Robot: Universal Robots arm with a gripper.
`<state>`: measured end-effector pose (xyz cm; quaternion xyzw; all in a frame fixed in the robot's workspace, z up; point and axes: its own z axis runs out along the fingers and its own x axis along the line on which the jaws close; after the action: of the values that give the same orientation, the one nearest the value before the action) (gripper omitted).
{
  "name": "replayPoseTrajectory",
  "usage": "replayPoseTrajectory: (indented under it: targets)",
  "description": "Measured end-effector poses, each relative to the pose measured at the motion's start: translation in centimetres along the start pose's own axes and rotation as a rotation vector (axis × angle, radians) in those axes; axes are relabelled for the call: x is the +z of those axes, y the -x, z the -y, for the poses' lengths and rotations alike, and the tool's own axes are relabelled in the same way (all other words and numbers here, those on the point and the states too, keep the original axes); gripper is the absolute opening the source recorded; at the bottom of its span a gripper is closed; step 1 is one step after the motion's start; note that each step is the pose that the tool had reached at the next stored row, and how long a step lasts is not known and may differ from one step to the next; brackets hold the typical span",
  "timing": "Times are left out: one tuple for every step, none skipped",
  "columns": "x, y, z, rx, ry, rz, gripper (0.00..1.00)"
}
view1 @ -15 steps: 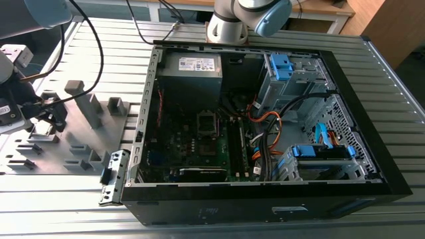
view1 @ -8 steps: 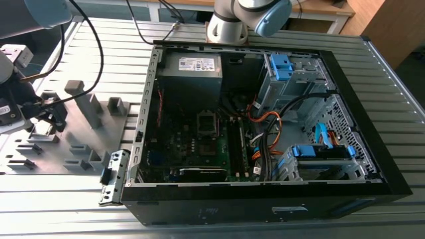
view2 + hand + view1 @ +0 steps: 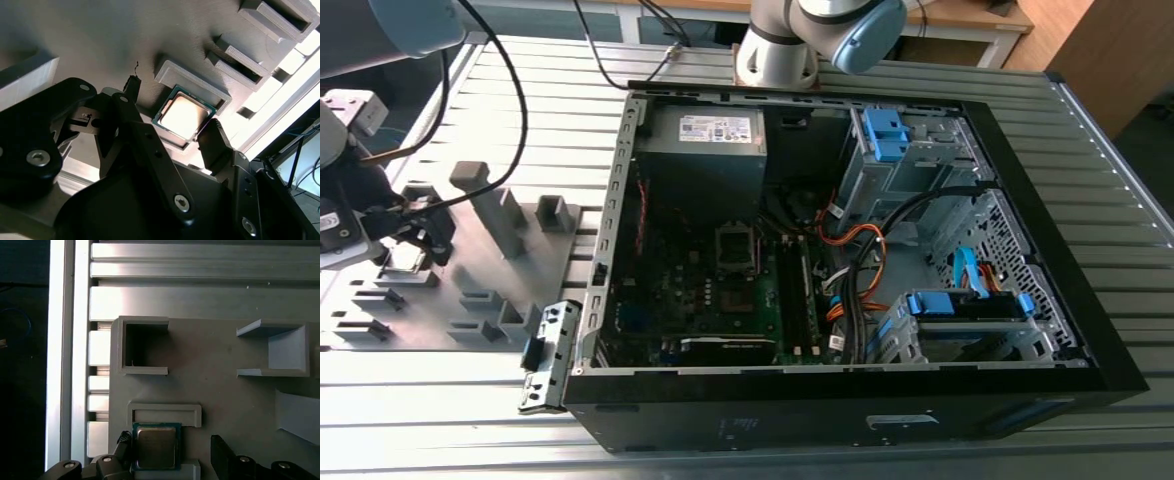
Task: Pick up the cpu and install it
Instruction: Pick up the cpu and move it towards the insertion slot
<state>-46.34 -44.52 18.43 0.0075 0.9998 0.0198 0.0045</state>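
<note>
The cpu (image 3: pixel 184 116) (image 3: pixel 156 446), a small square chip with a shiny metal top, lies flat in a shallow grey holder on the fixture plate (image 3: pixel 487 290) at the exterior view's left. My gripper (image 3: pixel 411 248) (image 3: pixel 175 114) (image 3: pixel 172 449) hovers just over it, open, with one black finger (image 3: pixel 124 444) close beside one edge of the chip. The other finger (image 3: pixel 220 452) stands a clear gap away from the opposite edge. The motherboard's socket (image 3: pixel 735 250) sits in the middle of the open computer case (image 3: pixel 854 395), far from the gripper.
The grey fixture plate carries several raised holders and upright blocks (image 3: pixel 500 215) around the chip. Inside the case are a power supply (image 3: pixel 704 140), drive cages with blue clips (image 3: pixel 907 150) and orange and black cables (image 3: pixel 854 260). The arm's base (image 3: pixel 781 45) stands behind the case.
</note>
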Motion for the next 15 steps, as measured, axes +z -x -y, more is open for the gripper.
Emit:
replayPoseTrajectory:
  targets:
    - [0.01,0.0,0.0,0.003,0.0,0.0001,0.73]
    - [0.03,0.0,0.0,0.005,0.0,0.0003,0.73]
    - [0.05,0.0,0.0,0.005,0.0,0.0003,0.73]
    - [0.08,0.0,0.0,0.005,0.0001,0.0004,0.73]
    - [0.11,0.0,0.0,0.005,0.0001,0.0005,0.73]
    - [0.15,0.0,0.01,0.005,0.0001,0.0005,0.73]
    - [0.18,0.0,0.01,0.005,0.0001,0.0004,0.73]
    - [0.22,0.0,0.01,0.005,0.0001,0.0004,0.73]
    - [0.27,0.0,0.01,0.005,0.0001,0.0005,0.73]
    - [0.31,0.0,0.01,0.005,0.0001,0.0004,0.73]
    - [0.35,0.0,0.01,0.005,0.0,0.0003,0.73]
    - [0.37,-0.01,0.02,0.005,0.0,0.0002,0.73]
    - [0.38,-0.01,0.02,0.005,0.0,0.0002,0.73]
    - [0.39,-0.01,0.02,0.005,0.0,0.0002,0.73]
    - [0.4,-0.01,0.02,0.005,0.0,0.0003,0.73]
